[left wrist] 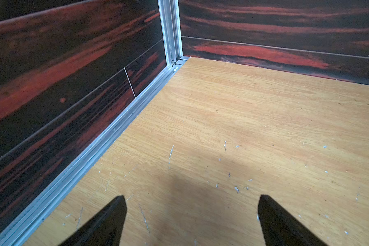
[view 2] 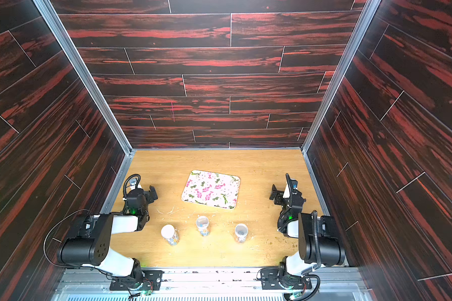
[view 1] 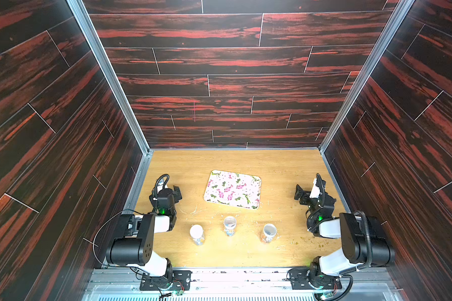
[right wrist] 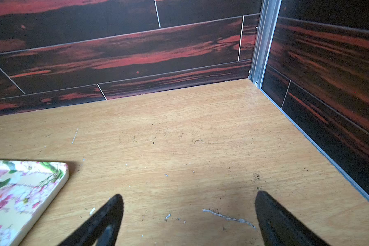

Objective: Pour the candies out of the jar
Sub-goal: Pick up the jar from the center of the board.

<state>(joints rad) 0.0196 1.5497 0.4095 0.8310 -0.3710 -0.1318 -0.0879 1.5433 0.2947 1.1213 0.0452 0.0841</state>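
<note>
Three upright jars (view 1: 229,224) near flowered tray (view 1: 232,189); left fingers (left wrist: 107,223) and right fingers (right wrist: 103,221) wide apart, empty.

Faint script on tray (right wrist: 30,191), unreadable

Three jars stand in a row near the front: the left jar (view 1: 196,234), the middle jar (view 1: 229,225) and the right jar (view 1: 268,232), well apart, with open gaps between them. Behind the middle jar lies the flat tray (view 1: 232,190), near but not touching. The table (view 1: 183,164) beyond it is free up to the walls (view 1: 232,78).
</note>
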